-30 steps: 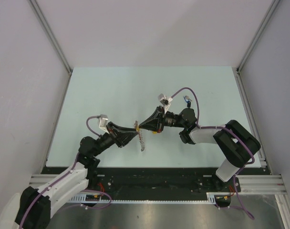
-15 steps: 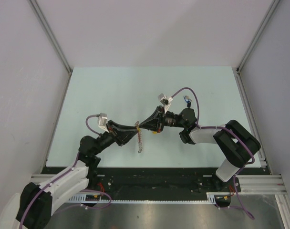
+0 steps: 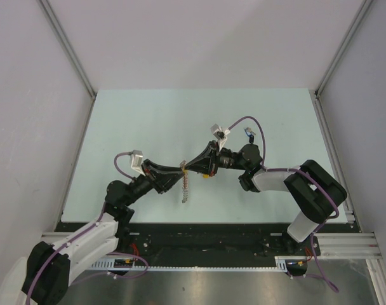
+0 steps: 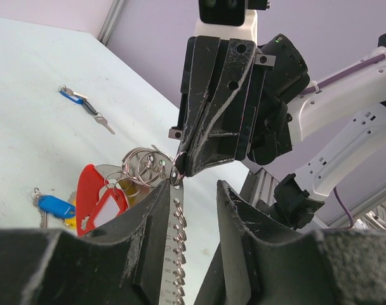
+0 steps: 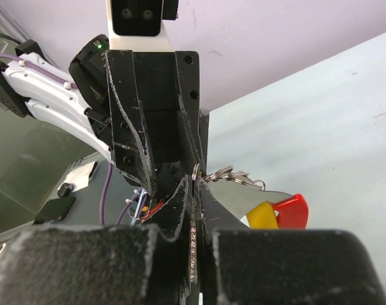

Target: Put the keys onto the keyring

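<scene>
Fingers (image 4: 148, 241) of the left end effector (image 4: 193, 186) are seen nearest in the left wrist view. They are spread apart, with the silver strand of the keyring (image 4: 178, 254) hanging down through the gap. The strand is laid against the inner face of the finger on that view's left, and open space is seen between it and the other finger. Just beyond, at the strand's upper end, the right end effector (image 4: 180, 171) is found tip to tip with the left one. Its fingers are pressed together, and the top of the strand is pinched between them. The same grip is confirmed in the right wrist view, where the strand is seen running down between the closed fingers. Beside that pinch a cluster of split rings (image 4: 139, 166) is noted, and the red band (image 4: 98, 194) is attached below it. A blue-headed key (image 4: 53, 205) and a yellow head (image 5: 264, 215) are seen close against the red band. Whether these hang free or rest on the counter (image 3: 148, 121) cannot be told. Farther off, well apart from the bundle, loose keys (image 4: 79, 101) with blue and dark heads are seen lying flat on the counter, past the right arm's wrist in the top view.
</scene>
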`<action>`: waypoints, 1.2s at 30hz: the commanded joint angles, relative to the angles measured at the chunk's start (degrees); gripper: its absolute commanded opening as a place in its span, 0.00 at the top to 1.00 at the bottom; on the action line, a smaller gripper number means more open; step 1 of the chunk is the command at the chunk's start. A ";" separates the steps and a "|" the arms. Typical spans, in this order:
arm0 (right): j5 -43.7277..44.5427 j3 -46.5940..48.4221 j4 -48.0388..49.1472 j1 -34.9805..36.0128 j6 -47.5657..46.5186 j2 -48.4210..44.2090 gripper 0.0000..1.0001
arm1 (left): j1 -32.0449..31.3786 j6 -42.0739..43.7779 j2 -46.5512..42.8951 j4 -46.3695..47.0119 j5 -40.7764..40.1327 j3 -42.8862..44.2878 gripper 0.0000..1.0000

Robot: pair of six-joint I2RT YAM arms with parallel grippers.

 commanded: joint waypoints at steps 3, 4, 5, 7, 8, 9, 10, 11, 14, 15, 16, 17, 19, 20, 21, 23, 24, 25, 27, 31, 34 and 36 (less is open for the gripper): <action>-0.15 0.13 15.74 0.20 1.23 -1.64 1.00 | 0.23 -0.61 -0.57 1.22 -2.28 1.73 0.59; -0.15 0.13 15.83 0.20 1.23 -1.64 1.00 | 0.23 -0.61 -0.57 1.04 -2.46 1.82 0.59; -0.24 0.13 15.83 0.20 1.23 -1.73 1.00 | 0.32 -0.70 -0.57 0.78 -2.72 1.91 0.59; -0.24 0.13 15.83 0.20 1.32 -1.73 1.00 | 0.23 -0.43 -0.74 -0.10 -3.33 1.74 0.59; -0.24 0.13 15.83 0.03 1.41 -1.73 1.00 | 0.23 -0.43 -0.83 -0.36 -3.69 1.73 0.59; -0.24 0.21 15.83 0.11 1.41 -1.73 1.00 | 0.23 -0.43 -1.01 -0.54 -3.78 1.65 0.59; -0.24 0.13 15.83 0.11 1.41 -1.73 1.00 | 0.23 -0.52 -0.83 -0.45 -3.95 1.56 0.59; -0.24 0.21 15.83 0.11 1.41 -1.64 1.00 | 0.23 -0.61 -0.92 -0.28 -3.78 1.47 0.59; -0.24 0.21 15.83 0.11 1.49 -1.56 1.00 | 0.23 -0.79 -0.66 0.16 -3.08 1.65 0.59; -0.24 0.13 15.83 0.20 1.49 -1.47 1.00 | 0.23 -1.13 -0.57 0.86 -2.99 1.56 0.59; -0.15 0.21 15.83 0.20 1.58 -1.47 1.00 | 0.23 -1.14 -0.48 1.30 -2.64 1.47 0.59; -0.24 0.13 15.83 0.29 1.50 -1.38 1.00 | 0.23 -1.22 -0.05 1.91 -2.20 1.47 0.60; -0.07 0.13 15.83 0.38 1.41 -1.12 1.00 | 0.32 -1.84 0.57 4.02 -0.27 1.82 0.61; 0.02 0.21 15.83 0.38 1.41 -1.03 1.00 | 0.23 -2.01 1.53 4.64 0.26 1.91 0.62; 0.02 0.21 15.83 0.38 1.41 -0.94 1.00 | 0.23 -2.54 1.98 6.04 1.31 1.91 0.62; 0.11 0.13 15.83 0.38 1.58 -0.85 1.00 | 0.32 -3.16 3.38 7.80 2.19 1.91 0.65; 0.02 0.21 15.83 0.46 1.50 -0.94 1.00 | 0.23 -3.77 3.82 9.37 2.89 1.82 0.66; 0.02 0.21 15.83 0.38 1.49 -0.85 1.00 | 0.32 -4.03 4.17 10.09 3.16 1.82 0.67; 0.02 0.13 15.83 0.38 1.49 -0.76 1.00 | 0.23 -4.74 5.05 11.75 3.87 1.91 0.69; 0.02 0.21 15.83 0.46 1.41 -0.33 1.00 | 0.23 -5.01 5.32 13.43 4.75 2.00 0.73; -0.15 0.13 15.83 0.46 1.49 -0.06 1.00 | 0.23 -5.01 4.45 13.34 4.66 2.00 0.75; -0.33 0.13 15.83 0.46 1.58 0.20 1.00 | 0.23 -4.92 4.18 13.08 4.31 2.00 0.76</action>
